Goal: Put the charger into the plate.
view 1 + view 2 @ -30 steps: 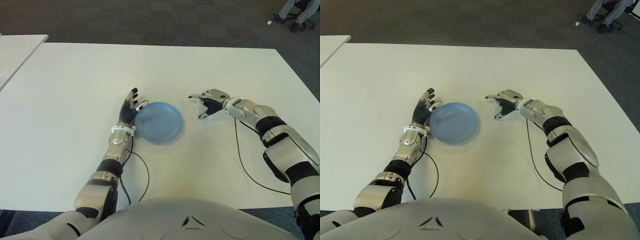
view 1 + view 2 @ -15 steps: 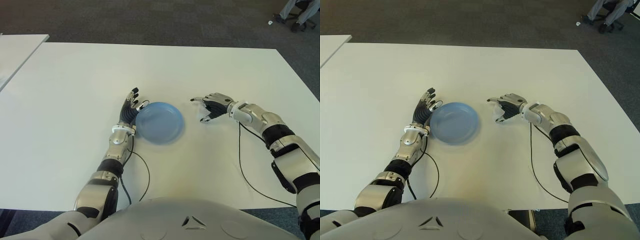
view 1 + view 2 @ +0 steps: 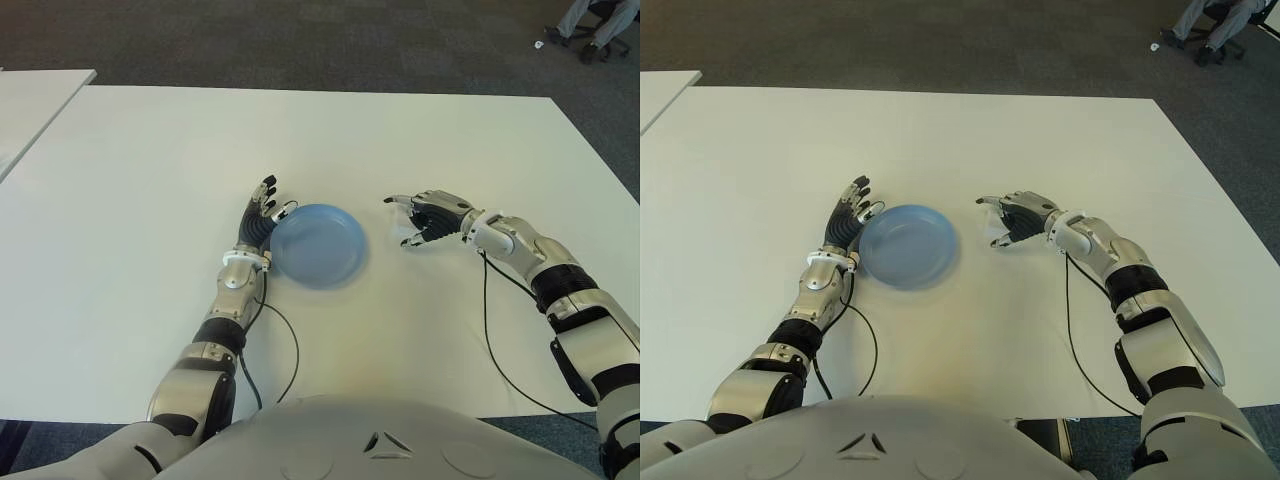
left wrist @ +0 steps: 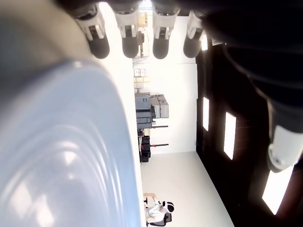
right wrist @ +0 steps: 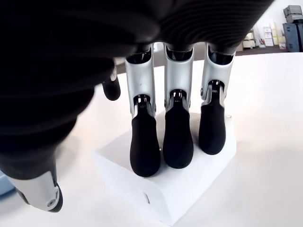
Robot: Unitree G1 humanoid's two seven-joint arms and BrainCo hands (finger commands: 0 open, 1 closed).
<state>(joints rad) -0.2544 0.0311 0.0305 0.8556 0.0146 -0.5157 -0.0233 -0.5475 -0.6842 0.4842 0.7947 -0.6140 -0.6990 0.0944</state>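
The white charger [image 5: 189, 187] lies on the table under my right hand [image 3: 420, 218], to the right of the blue plate [image 3: 318, 245]. In the right wrist view three fingertips [image 5: 177, 142] curl down onto the charger's top face, while the thumb [image 5: 35, 194] stays clear of it. In the eye views the charger is mostly hidden by that hand. My left hand [image 3: 262, 212] shows with fingers spread beside the plate's left rim, which fills much of the left wrist view [image 4: 61, 156]. The plate holds nothing.
The white table [image 3: 150, 180] reaches far around both hands. A black cable [image 3: 487, 310] trails from the right wrist, another [image 3: 290, 340] from the left arm. A second table [image 3: 30, 95] stands at far left. A person's legs and a chair [image 3: 595, 25] show at top right.
My right forearm has swung out to the right and the hand has slid slightly right, away from the plate, still over the charger. The left hand and the plate have not moved.
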